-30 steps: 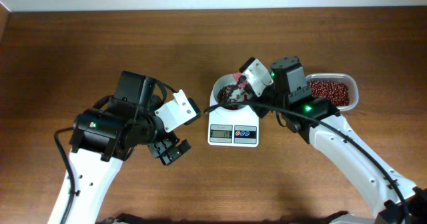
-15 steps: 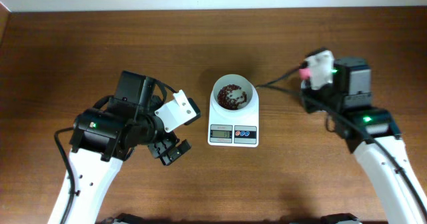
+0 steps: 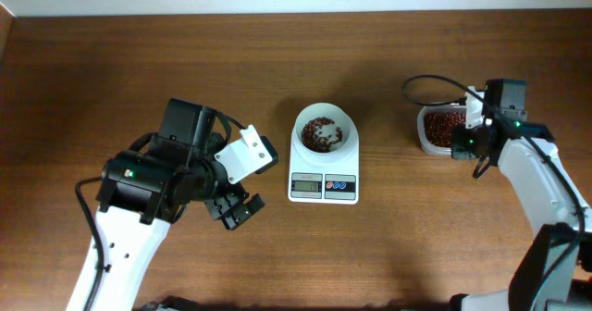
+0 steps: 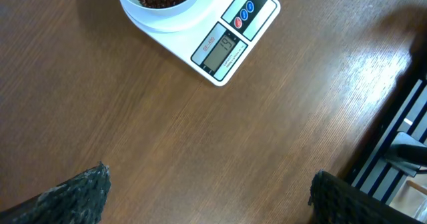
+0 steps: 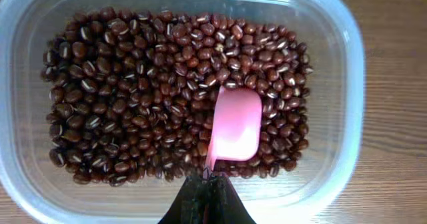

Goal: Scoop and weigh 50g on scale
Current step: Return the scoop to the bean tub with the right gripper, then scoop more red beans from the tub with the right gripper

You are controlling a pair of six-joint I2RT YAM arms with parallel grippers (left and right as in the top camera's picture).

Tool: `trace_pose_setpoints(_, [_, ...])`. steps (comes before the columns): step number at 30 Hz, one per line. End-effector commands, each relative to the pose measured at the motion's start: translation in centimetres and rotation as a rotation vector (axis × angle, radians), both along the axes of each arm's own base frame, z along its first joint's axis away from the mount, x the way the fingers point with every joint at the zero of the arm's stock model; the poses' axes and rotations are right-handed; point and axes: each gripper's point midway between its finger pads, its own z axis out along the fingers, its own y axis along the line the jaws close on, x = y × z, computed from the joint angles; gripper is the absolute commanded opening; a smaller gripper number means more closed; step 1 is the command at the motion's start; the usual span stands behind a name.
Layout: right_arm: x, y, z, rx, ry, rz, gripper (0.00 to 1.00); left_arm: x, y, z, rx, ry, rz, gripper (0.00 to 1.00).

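Scale (image 3: 323, 175): white, in the middle of the table (image 4: 167, 131), with its grey display and red and blue buttons toward the near edge.
Bowl (image 3: 324, 131): round and white, sitting on the scale's platform.
Beans (image 3: 321, 133): a shallow patch of dark red-brown grains on the bowl's floor; many more lie in the tub.
Tub (image 5: 347, 117): clear plastic, to the right of the scale and well apart from it.
Pink measuring spoon (image 5: 235, 124): its scoop end rests among the tub's beans, and its handle runs into the right gripper.
Right gripper (image 5: 207, 187): above the tub, jaws pinched tight on the spoon's handle.
Left gripper (image 3: 237, 209): jaws spread wide with nothing between them, over bare wood to the left of the scale.
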Motion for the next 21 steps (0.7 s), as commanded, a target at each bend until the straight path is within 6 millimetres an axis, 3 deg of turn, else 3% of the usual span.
trace_pose_setpoints(1, [0.1,2.0,-0.9,0.139,0.010,0.005,0.04,0.0,0.1,-0.1,0.002,-0.004,-0.009,0.99])
trace_pose_setpoints(6, [0.3,3.1,0.5,0.466,-0.053,-0.027,0.04,0.0,0.1,-0.1,0.001,-0.004,-0.010,0.99])
trace_pose_setpoints(12, [-0.2,2.2,3.2,0.757,-0.137,-0.058,0.04,0.0,0.1,-0.1,0.002,-0.004,-0.009,0.99])
trace_pose_setpoints(17, [-0.9,-0.2,3.1,0.775,-0.145,-0.151,0.04,0.0,0.1,-0.1,0.001,-0.004,-0.010,0.99])
trace_pose_setpoints(21, [-0.9,-0.6,3.8,0.834,-0.166,-0.179,0.04,0.0,0.1,-0.1,0.001,-0.004,-0.010,0.99])
